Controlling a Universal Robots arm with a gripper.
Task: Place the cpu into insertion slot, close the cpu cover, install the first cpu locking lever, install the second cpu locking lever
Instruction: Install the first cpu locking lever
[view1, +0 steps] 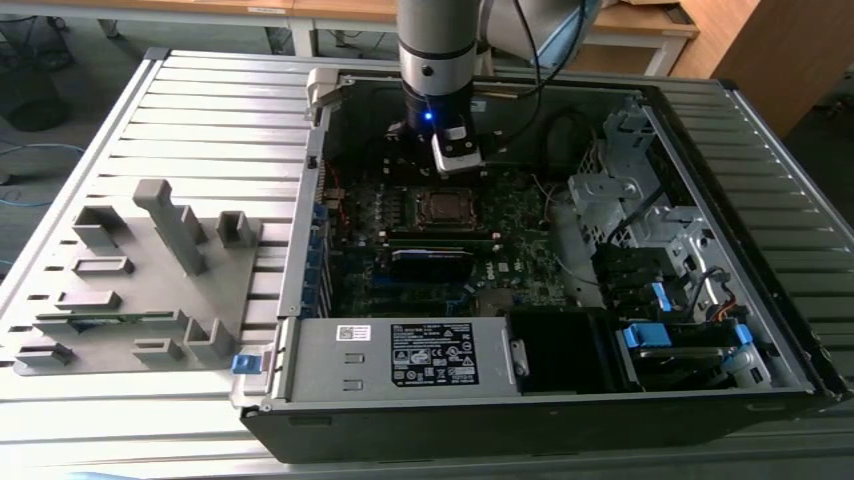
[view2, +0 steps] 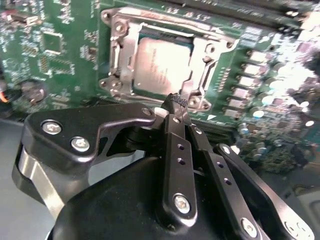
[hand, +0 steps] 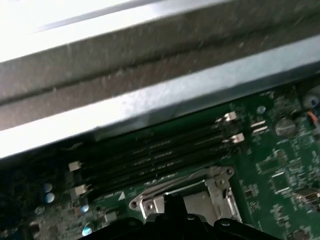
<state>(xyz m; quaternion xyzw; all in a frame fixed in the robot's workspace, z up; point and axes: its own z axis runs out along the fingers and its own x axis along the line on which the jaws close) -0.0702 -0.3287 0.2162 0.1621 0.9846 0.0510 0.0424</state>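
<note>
The dull silver-grey square cpu (view2: 161, 64) sat in the silver-rimmed insertion slot (view2: 122, 55), its thin silver frame cover (view2: 210, 47) down. The black gripper (view2: 179, 102), fingers pinched together holding nothing, hovered just beside; any lever push wanted slow, square pressure.

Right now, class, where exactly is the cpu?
The cpu lies in the insertion slot on the green circuit board, framed by the cpu cover, in the second wrist view just beyond the gripper.
</note>
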